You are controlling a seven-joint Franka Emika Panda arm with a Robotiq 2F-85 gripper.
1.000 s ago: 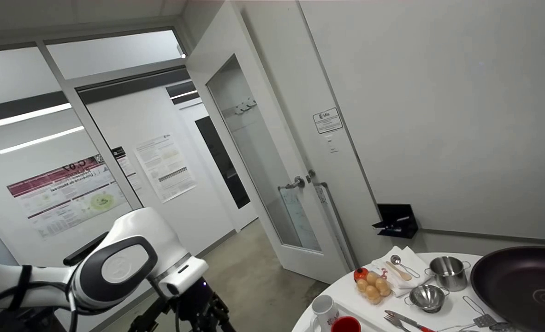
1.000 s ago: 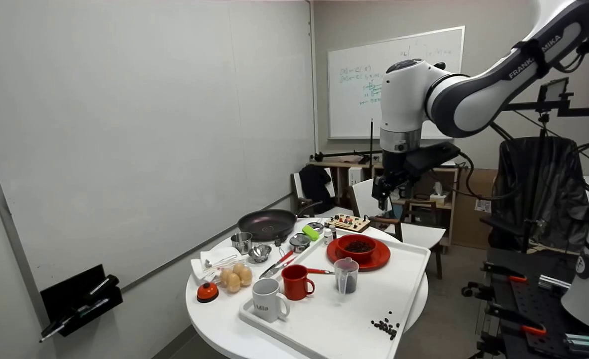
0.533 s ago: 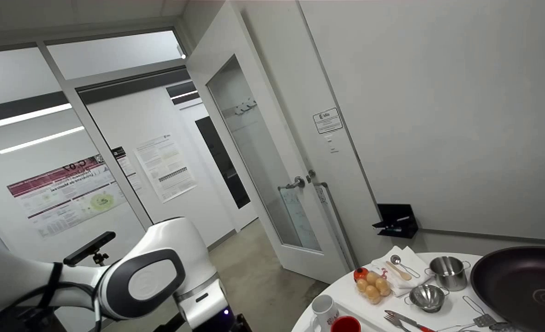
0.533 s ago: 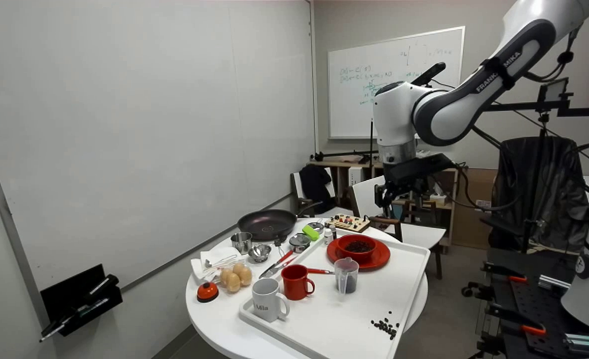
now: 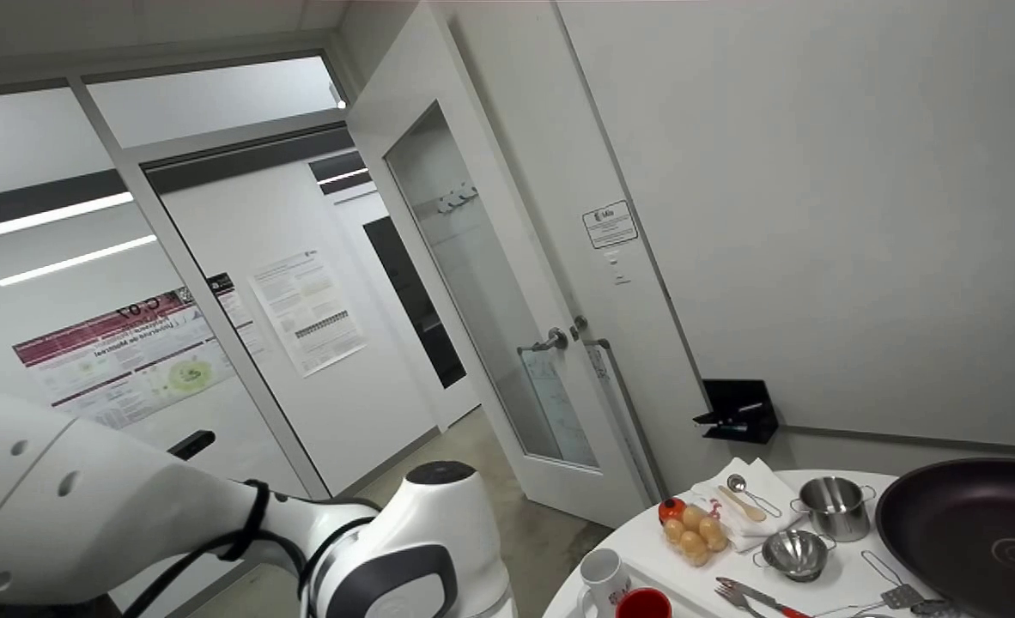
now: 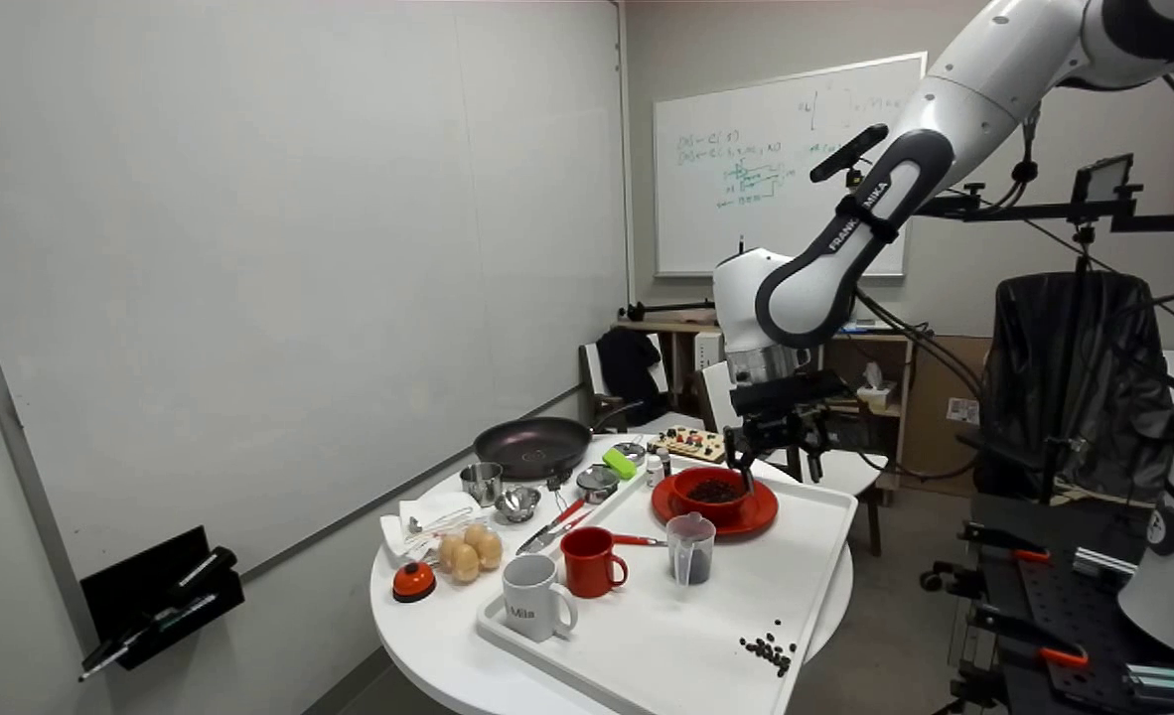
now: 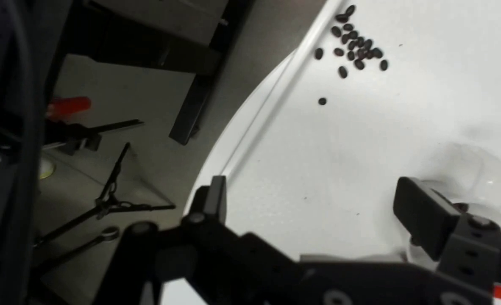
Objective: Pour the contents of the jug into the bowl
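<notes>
Bright tray (image 7: 318,161), dim floor (image 7: 148,93), soft shadows, slightly blurry wrist view

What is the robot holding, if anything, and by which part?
Nothing is held. The gripper is open with nothing in its grip, and the jug stands upright on the tray.

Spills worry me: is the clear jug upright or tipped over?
Upright. In an exterior view the jug stands on the white tray, its rim facing up and its dark contents low inside.
</notes>
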